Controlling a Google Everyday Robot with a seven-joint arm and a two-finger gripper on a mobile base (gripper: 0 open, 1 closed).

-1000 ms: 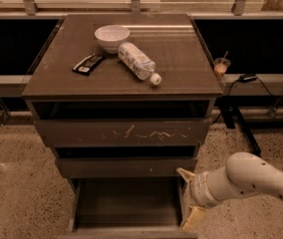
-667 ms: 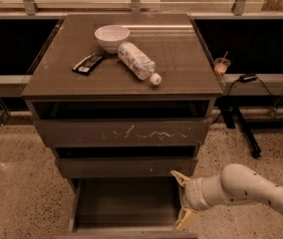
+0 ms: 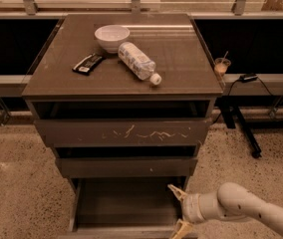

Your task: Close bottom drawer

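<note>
step: close bottom drawer | bottom drawer (image 3: 121, 205): lowest of three, pulled well out, shallow box exposed | pincer (image 3: 178, 211): low by the drawer's right front corner, spread wide, holding nothing | do well: meet the front nearer its middle, push straight back, avoid skewing it

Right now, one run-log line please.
bottom drawer: pulled out, not yet closed | gripper: open, at drawer's right front corner | contact: cannot tell
</note>
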